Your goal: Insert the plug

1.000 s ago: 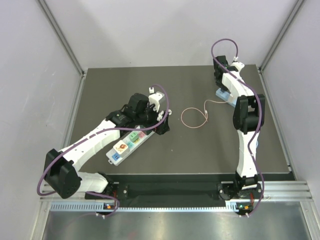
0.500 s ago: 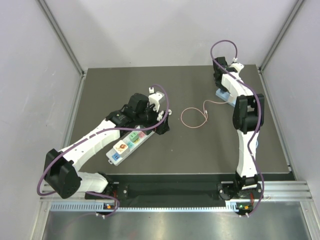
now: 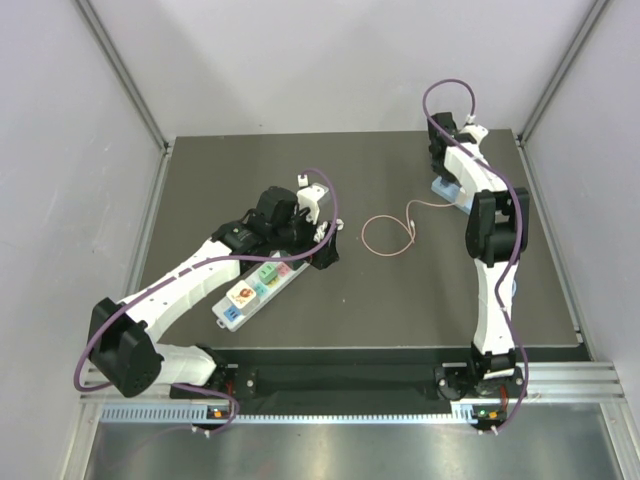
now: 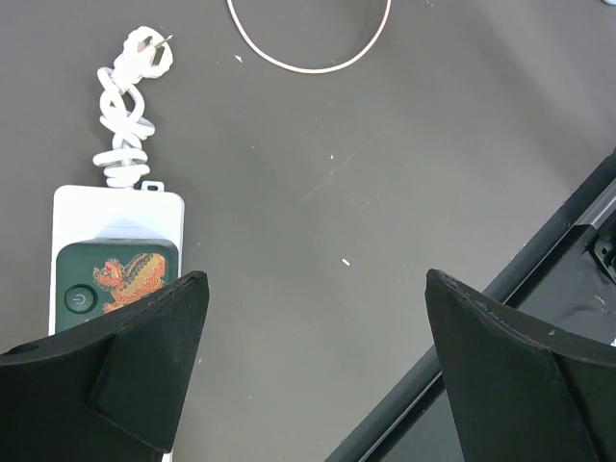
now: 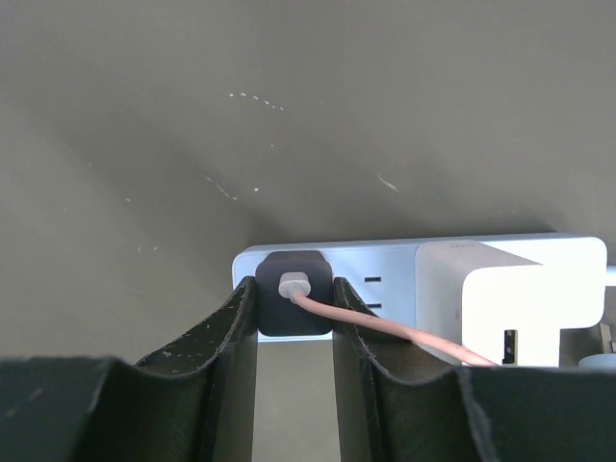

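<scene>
Your dark plug (image 5: pixel 294 306) sits low center in the right wrist view, against the pale blue strip (image 5: pixel 385 274), pinched from 2 sides by your right gripper (image 5: pixel 294 325). Your left gripper (image 4: pixel 316 289) hangs spread wide above the white power strip (image 4: pixel 115 217), lower left.

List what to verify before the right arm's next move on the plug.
1. Right tool closed on the dark plug: ok, its fingers touch both sides.
2. Plug on the power strip: ok. Fully seated: cannot tell.
3. Pink cable clear of the fingers: cannot tell, it crosses one finger in the wrist view.
4. White charger block apart from the plug: ok, bare slots lie between them.
5. Cable slack: ok, there is a loose loop on the table.
6. Left tool open, holding nothing, above the stickered strip: ok.
</scene>
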Controlling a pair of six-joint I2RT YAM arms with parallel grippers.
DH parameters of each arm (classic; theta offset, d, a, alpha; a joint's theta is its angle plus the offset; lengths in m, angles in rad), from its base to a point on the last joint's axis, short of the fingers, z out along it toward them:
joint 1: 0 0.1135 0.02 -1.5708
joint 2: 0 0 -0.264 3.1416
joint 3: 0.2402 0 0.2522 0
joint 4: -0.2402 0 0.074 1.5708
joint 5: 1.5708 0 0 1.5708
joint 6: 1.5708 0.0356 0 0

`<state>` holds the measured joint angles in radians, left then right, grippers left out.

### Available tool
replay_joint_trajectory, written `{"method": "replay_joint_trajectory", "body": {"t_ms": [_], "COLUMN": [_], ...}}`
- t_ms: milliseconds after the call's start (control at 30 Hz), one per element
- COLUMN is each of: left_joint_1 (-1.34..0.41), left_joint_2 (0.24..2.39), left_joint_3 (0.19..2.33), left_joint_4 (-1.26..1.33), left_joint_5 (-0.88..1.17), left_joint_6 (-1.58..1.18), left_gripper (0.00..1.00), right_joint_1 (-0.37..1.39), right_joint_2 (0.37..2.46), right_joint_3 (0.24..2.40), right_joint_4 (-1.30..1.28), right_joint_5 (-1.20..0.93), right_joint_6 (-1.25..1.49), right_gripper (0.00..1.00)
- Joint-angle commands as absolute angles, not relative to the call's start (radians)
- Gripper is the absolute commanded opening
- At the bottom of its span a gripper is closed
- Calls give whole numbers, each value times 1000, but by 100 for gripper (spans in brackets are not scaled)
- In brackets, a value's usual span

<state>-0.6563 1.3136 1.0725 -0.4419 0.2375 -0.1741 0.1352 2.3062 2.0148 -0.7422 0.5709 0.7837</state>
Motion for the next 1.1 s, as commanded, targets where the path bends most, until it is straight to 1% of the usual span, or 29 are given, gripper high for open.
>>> {"method": "replay_joint_trajectory", "body": {"t_ms": [0,133,300,533,767,967,1067], "left_joint_1": [-660,-660,-658,-658,-660,-660,-660], "left_joint_2": [1289,1282,1273,1261,1239,1230,1230], "left_joint_3": [1083,1083,1086,1086,1077,1072,1075], "left_joint_4": [-417,-417,-417,-414,-407,-400,-399], "left_joint_5": [224,224,221,235,236,238,244], "left_joint_6": [-175,-175,-175,-179,-183,-187,-189], "left_gripper": [99,98,98,99,99,98,99], "right_joint_1": [132,136,141,166,213,215,215], "right_joint_2": [2430,2451,2438,2382,2379,2388,2369], "right_joint_3": [1991,2028,2019,1938,1947,1965,1934], "right_joint_4": [-814,-867,-877,-767,-765,-785,-767], "right_joint_5": [414,402,413,358,319,313,262], "right_joint_6": [792,787,778,750,772,788,816], "right_gripper": [0,0,0,0,0,0,0]}}
